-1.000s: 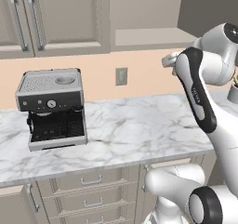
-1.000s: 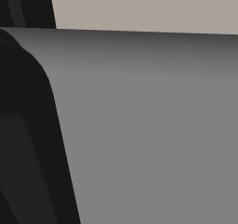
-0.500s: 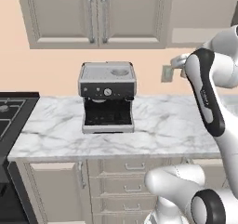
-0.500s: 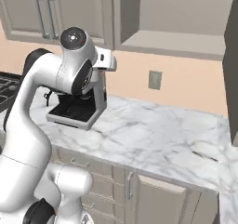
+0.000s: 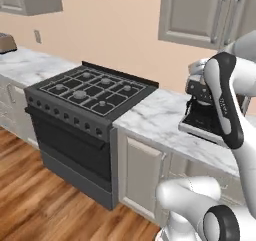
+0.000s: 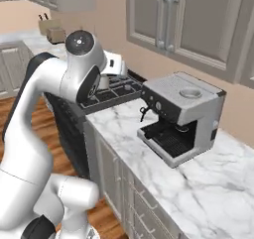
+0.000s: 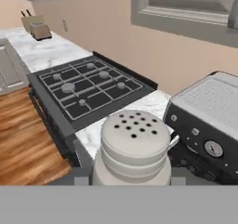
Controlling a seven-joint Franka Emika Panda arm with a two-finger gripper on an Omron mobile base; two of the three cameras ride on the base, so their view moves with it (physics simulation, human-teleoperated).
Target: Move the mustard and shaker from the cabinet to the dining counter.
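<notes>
Gripper (image 7: 132, 179) first: from the hand camera I see it pinching the shaker (image 7: 134, 146), which stands upright between the fingers, its domed, perforated top close to the lens and its base hidden at the bottom of the view. On my right base camera the shaker (image 6: 103, 81) shows as a small pale cylinder just under the wrist, carried in the air in front of the stove (image 6: 111, 90). The fingertips themselves are mostly hidden by the shaker, so I judge the grip by how it sits between them.

Beyond the shaker, the hand camera looks down on the black gas stove (image 7: 88, 90) with its grates and burners, set into a marble worktop (image 7: 44, 51). A coffee machine (image 7: 209, 123) sits on that worktop just beside the stove. On the right base camera the coffee machine (image 6: 181, 116) stands below the upper cabinet (image 6: 193, 22), whose doors with long bar handles are closed. Far along the worktop I can make out a toaster (image 7: 39, 31) against the wall.

From the left base camera the arm (image 5: 225, 105) crosses in front of the coffee machine (image 5: 200, 117), and the stove (image 5: 82, 120) stands over a wooden floor (image 5: 35, 195).
</notes>
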